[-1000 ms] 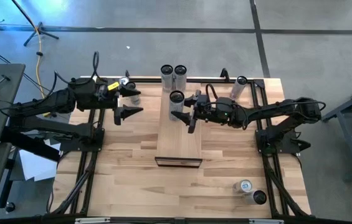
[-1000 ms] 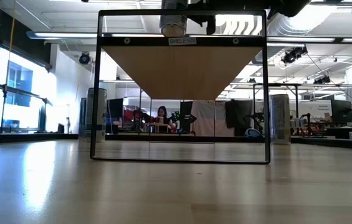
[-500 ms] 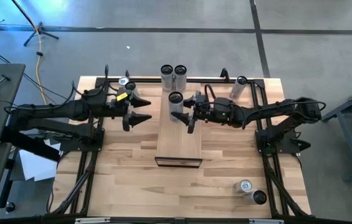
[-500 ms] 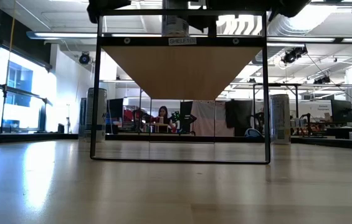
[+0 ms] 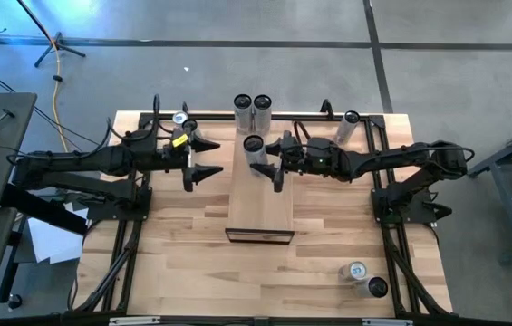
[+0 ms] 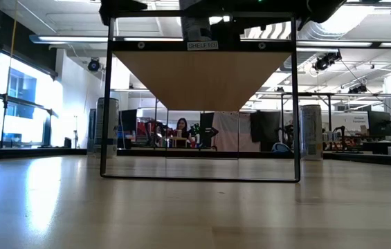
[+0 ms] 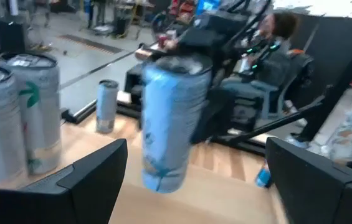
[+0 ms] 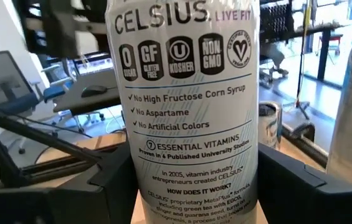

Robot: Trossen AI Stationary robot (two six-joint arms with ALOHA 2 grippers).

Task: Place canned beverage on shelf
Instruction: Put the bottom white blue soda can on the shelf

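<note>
The canned beverage (image 5: 254, 145), a pale can with CELSIUS print (image 8: 188, 93), stands upright over the far half of the shelf (image 5: 260, 204), a long pale board on a black frame. My right gripper (image 5: 270, 161) is shut on it from the table's right. In the left wrist view the can (image 7: 169, 118) hangs slightly tilted just over the board. My left gripper (image 5: 205, 159) stands open left of the shelf, pointing at the can with nothing between its fingers. The low view shows the can (image 6: 196, 26) at the shelf's top edge. My right gripper pinches the can's lower body (image 8: 139, 186) between its two fingers, one on each side. The fingers (image 8: 288, 186) come level from the table's right and lie across the upright can. Whether the can's base rests on the board or hangs just above it, I cannot tell.
Two like cans (image 5: 252, 103) stand at the shelf's far end. Two more cans (image 5: 185, 122) are behind my left gripper, one (image 5: 350, 123) at the far right, two (image 5: 366, 279) at the near right corner. Black frame rails (image 5: 129, 244) run along both table sides.
My left gripper has come down and toward the shelf from the far left cans, still moving and still open. My right gripper has tipped slightly with the can, coming down a little over the shelf.
</note>
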